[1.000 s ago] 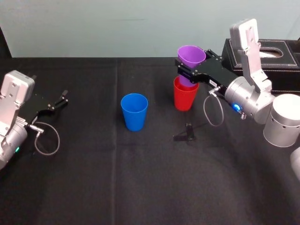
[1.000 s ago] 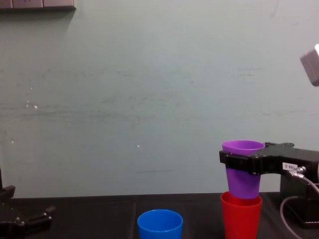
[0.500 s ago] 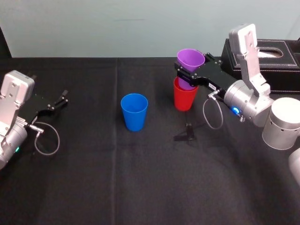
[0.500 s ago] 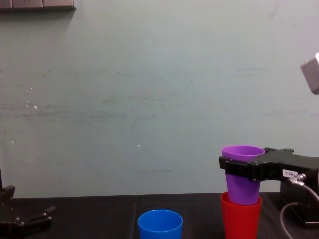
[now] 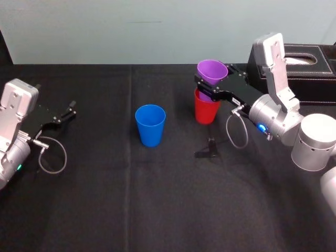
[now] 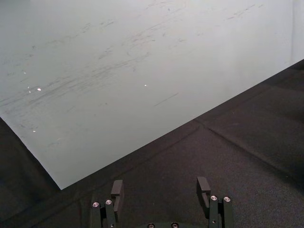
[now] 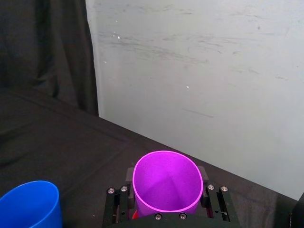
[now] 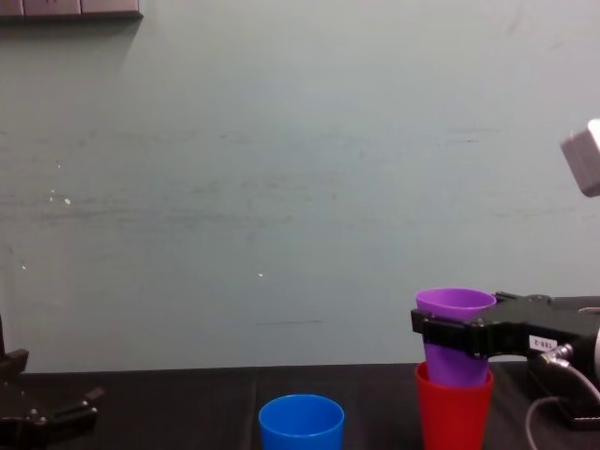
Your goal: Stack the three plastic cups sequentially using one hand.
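we count three cups on the black table [image 5: 157,199]: one purple cup [image 5: 212,70], one red cup [image 5: 206,111] and one blue cup [image 5: 150,125], all upright with mouths up. the purple cup sits with its base partly down inside the red cup's mouth, most of its body above the red rim. the right gripper [image 5: 209,88] reaches in from the right and is clamped on the purple cup just below its rim, one finger on each side. the blue cup stands alone, apart from the pair on their left.

two grippers in all: the left gripper [image 5: 69,110] rests at the table's left edge, well away from the cups, its fingers [image 6: 203,186] spread apart.

one black box [image 5: 310,63] sits behind the right arm. one small black object [image 5: 208,149] lies on the cloth just in front of the red cup, on our side.
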Available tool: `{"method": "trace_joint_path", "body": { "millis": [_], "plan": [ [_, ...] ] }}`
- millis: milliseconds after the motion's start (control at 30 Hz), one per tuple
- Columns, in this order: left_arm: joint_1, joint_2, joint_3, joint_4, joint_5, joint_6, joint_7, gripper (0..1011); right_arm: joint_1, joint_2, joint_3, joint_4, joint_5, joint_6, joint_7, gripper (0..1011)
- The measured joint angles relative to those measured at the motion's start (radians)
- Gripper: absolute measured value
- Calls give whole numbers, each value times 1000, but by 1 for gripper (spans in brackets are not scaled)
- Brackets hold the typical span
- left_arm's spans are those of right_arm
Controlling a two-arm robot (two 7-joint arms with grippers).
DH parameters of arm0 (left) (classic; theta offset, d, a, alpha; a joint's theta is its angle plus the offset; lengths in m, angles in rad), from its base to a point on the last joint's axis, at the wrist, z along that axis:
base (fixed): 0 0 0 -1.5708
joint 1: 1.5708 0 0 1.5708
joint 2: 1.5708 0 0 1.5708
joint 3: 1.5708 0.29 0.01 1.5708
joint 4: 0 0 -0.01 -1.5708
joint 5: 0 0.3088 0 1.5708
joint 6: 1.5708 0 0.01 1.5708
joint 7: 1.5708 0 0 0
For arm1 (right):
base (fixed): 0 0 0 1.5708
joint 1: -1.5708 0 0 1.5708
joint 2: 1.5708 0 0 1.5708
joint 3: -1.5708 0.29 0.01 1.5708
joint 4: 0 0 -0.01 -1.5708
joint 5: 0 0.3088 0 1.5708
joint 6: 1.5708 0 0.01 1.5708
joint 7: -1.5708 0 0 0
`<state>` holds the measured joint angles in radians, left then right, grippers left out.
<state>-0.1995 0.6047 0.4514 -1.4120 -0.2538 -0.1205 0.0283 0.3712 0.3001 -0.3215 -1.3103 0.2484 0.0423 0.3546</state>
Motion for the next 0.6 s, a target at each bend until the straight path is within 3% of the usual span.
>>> {"method": "trace_joint_path", "body": {
  "millis": [600],
  "plan": [
    [0,0,0,0,0,0,0,1005,-2,-25,-4,58,-22,-44,-1,744]
  ]
}}
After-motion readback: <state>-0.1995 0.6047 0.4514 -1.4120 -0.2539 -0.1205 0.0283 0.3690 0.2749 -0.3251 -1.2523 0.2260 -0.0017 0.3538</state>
